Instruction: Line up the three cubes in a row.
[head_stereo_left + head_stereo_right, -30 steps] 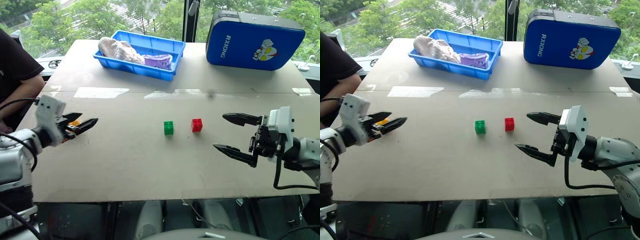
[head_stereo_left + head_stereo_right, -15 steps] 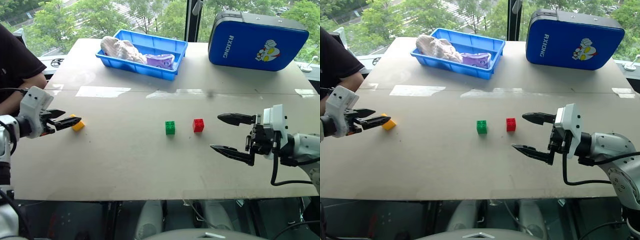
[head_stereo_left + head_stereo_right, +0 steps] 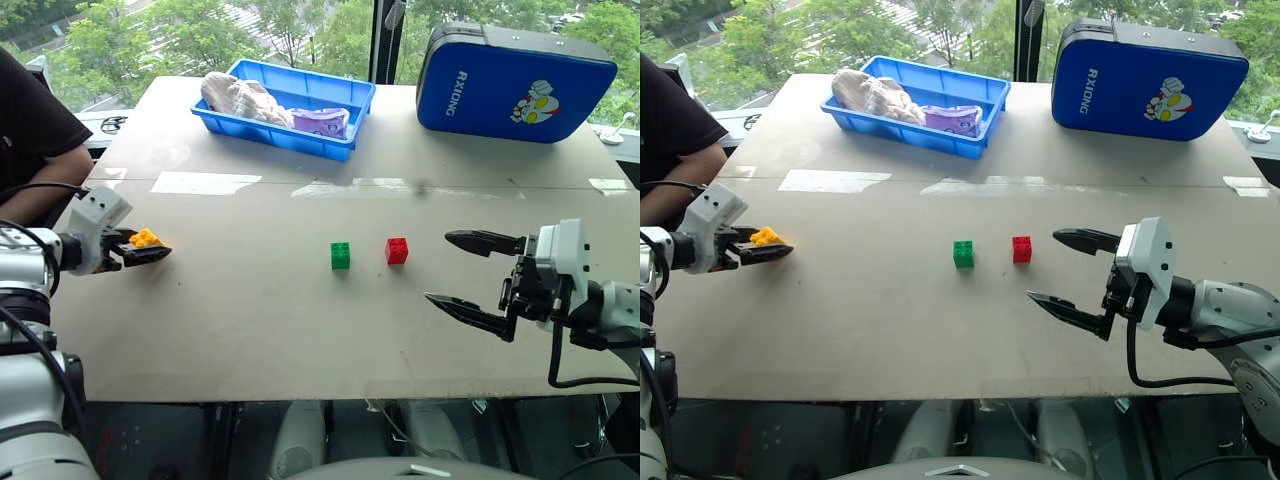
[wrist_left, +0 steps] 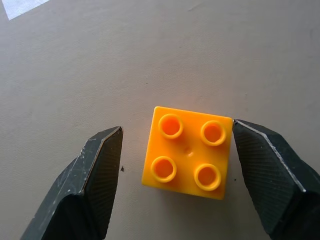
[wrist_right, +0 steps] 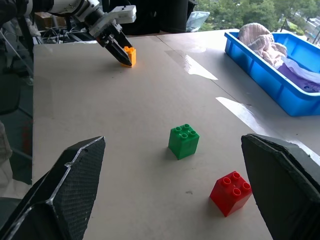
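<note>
Left claw (image 4: 175, 155) now straddles yellow cube (image 4: 189, 151); tray (image 3: 335, 146): cloths (image 3: 240, 98)

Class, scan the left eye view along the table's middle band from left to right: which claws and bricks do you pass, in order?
left claw → yellow brick → green brick → red brick → right claw

White wrist housings (image 3: 557, 250), black ridged tool fingers (image 4: 95, 170), black cables.
</note>
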Motion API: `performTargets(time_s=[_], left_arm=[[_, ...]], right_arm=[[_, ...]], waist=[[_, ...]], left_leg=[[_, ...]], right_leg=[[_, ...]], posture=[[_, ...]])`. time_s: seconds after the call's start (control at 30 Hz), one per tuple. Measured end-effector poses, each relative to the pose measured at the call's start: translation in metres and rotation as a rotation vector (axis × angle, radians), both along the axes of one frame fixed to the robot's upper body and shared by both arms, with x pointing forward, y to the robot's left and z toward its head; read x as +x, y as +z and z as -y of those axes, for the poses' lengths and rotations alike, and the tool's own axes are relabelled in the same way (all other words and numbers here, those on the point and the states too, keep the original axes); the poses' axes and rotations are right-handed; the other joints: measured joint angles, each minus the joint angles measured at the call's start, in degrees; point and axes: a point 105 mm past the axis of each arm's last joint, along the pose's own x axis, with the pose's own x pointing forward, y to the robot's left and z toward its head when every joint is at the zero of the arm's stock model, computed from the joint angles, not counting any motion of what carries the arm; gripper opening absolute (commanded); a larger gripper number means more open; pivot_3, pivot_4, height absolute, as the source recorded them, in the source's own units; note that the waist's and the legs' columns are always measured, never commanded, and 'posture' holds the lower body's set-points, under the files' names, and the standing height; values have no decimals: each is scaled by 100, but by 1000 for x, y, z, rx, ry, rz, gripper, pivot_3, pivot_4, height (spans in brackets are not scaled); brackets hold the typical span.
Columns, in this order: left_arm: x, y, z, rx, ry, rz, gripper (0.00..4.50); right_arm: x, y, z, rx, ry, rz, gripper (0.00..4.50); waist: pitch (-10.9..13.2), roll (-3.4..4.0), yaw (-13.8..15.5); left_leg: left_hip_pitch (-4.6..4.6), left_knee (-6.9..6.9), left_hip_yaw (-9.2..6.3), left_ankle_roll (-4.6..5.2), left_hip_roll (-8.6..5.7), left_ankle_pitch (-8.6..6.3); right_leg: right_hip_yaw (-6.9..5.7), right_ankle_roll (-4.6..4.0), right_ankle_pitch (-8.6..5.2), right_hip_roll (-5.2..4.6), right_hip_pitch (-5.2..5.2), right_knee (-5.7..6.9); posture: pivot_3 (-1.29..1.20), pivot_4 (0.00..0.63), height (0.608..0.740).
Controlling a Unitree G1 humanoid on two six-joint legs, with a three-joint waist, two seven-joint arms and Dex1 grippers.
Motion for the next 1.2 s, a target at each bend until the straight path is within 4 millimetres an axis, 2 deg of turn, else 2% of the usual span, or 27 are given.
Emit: performTargets(time_s=[0.27, 0.37, 0.4, 0.47, 0.6, 0.7, 0.77, 0.87, 0.93, 1.07, 1.2], left_arm=[[-1, -1, -2, 14, -13, 6, 3538], [-1, -2, -5, 24, -7, 8, 2902], [-2, -3, -5, 29, -7, 5, 2288], [-2, -4, -5, 28, -16, 4, 1354], [-3, -1, 4, -11, -79, 4, 1287], [-3, 11, 34, -87, -258, 40, 1287], [-4, 15, 67, -129, -404, 45, 1287], [-3, 14, 119, -149, -582, 57, 1287], [-4, 11, 140, -132, -661, 50, 1287], [4, 11, 171, -79, -783, 48, 1287], [11, 5, 181, -56, -834, 26, 1287]], right_arm=[[0, 0, 0, 0, -3, 0, 4500], [0, 0, 0, 0, -3, 0, 4500], [0, 0, 0, 0, -3, 0, 4500], [0, 0, 0, -1, -3, 0, 4500], [0, -1, 1, -3, -6, -6, 4500], [-1, -3, 2, -4, -9, -13, 4500], [-1, -3, 2, -6, -11, -14, 4500], [-1, -3, 2, -14, -9, -14, 4500], [-1, -4, 3, -26, -4, -14, 4500], [-1, -2, 7, -35, -11, -5, 4500], [-1, -3, 8, -41, -18, -8, 4500]], waist=[[-1, -1, 0], [-1, -1, -1], [-1, -1, -1], [-1, -2, -1], [-1, -3, 6], [-2, -3, 12], [-2, -3, 15], [-2, -3, 11], [-2, -4, 0], [-3, -4, 4], [-3, -4, -5]], left_leg=[[0, 0, 0, 0, 0, 0], [0, 0, 0, 0, 0, 0], [0, 0, 0, 0, 0, 0], [0, 0, 1, 0, 0, 0], [-1, 0, 0, 0, 1, 0], [-2, 1, -2, 0, 0, 0], [-2, 2, -14, 1, -1, 0], [1, 5, -24, 1, -2, 0], [2, 6, -16, 1, -2, 0], [5, 5, -1, 1, -4, 1], [5, 5, 4, 1, -7, 1]], right_leg=[[0, 0, 0, -1, 0, 0], [0, 0, 0, 0, 0, 1], [0, 0, 0, 0, 0, 1], [0, 0, 0, 0, 0, 1], [-1, 0, 0, -1, 0, 0], [-1, -1, 0, -7, 0, 0], [4, -1, 1, -12, 1, 1], [10, -1, 1, -6, 3, 3], [11, 0, 1, 0, 2, 4], [13, 1, 0, 16, 4, 5], [17, 1, 0, 17, 3, 5]], posture=[[0, 150, 740], [0, 150, 740], [0, 150, 740], [0, 150, 740], [0, 150, 740], [0, 150, 740], [0, 150, 740], [0, 150, 740], [0, 150, 740], [0, 150, 740], [0, 150, 740]])
